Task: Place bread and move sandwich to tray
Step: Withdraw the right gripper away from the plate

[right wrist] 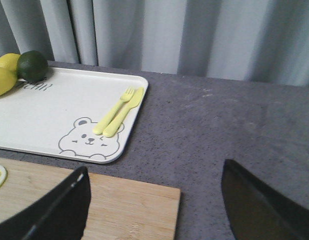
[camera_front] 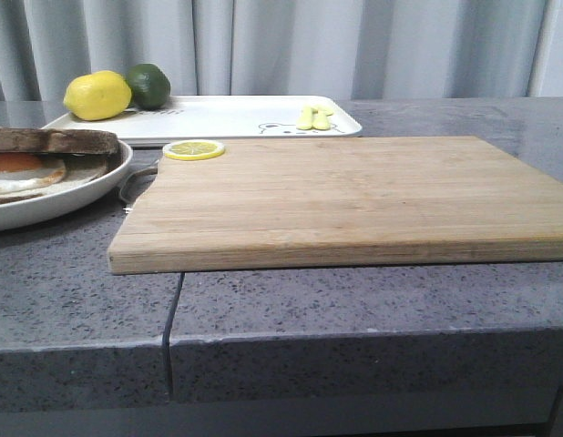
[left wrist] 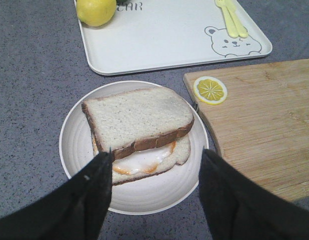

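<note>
The sandwich [left wrist: 144, 159] lies in a round white plate [left wrist: 159, 192]. The bread [left wrist: 137, 116], pale with a brown crust, rests slightly askew on the fried egg and lower slice. My left gripper [left wrist: 156, 154] is open and empty above the plate's near side, with one finger on each side of the sandwich and not touching it. The white tray [left wrist: 164, 40] with the bear drawing lies beyond the plate. In the front view the sandwich [camera_front: 45, 146] is at the far left and the tray [camera_front: 236, 116] behind it. My right gripper [right wrist: 155, 167] is open and empty over the wooden board's far right corner.
A wooden board [camera_front: 354, 200] fills the table's middle, with a lemon slice [camera_front: 193, 149] at its far left corner. On the tray are a lemon [camera_front: 97, 96], an avocado [camera_front: 149, 85] and a yellow fork and knife [camera_front: 315, 118]. Curtains hang behind.
</note>
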